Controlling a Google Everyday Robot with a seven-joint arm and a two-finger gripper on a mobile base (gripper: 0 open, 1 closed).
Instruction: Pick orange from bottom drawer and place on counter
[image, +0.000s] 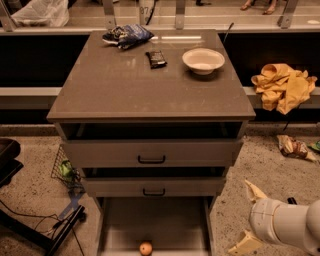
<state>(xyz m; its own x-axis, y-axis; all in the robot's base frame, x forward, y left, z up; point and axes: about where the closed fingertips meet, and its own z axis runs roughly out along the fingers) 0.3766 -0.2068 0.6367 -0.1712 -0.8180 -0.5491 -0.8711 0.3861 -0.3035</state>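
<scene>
The orange (145, 248) lies on the grey floor of the open bottom drawer (165, 220), near its front edge at the bottom of the view. The counter (150, 75) is the flat grey-brown top of the cabinet. My gripper (248, 217) is at the lower right, outside the drawer and to the right of the orange, over the speckled floor. Its two cream fingers (254, 191) stand wide apart and hold nothing.
On the counter sit a white bowl (203, 60), a dark snack bar (156, 59) and a blue chip bag (125, 35). A yellow cloth (283, 86) lies on a ledge at the right. Wrappers (292, 147) lie on the floor at the right; cables and a black base are at the left.
</scene>
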